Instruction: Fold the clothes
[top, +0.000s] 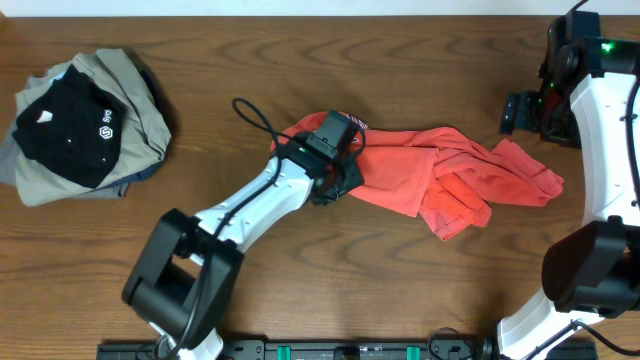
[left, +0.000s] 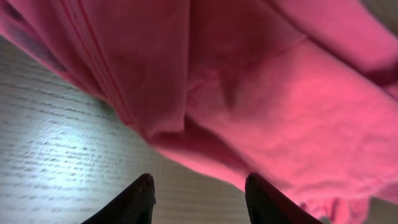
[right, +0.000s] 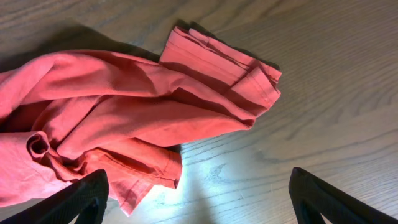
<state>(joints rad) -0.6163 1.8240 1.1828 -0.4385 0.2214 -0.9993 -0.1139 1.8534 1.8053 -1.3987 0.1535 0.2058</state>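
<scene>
Wooden table (top: 300, 40) fills my overhead view, with two arms working over it. I count one coral-red T-shirt (top: 440, 170), lying crumpled and stretched across the middle. At the far left corner sits one pile: a black piece (top: 70, 130) with a white logo on top of a khaki-grey piece (top: 130, 90). My left gripper (left: 199, 190) is at the shirt's left end, jaws half apart with bare wood between the tips. My right gripper (right: 199, 199) hangs beside the shirt's right sleeve, jaws wide, holding nothing.
</scene>
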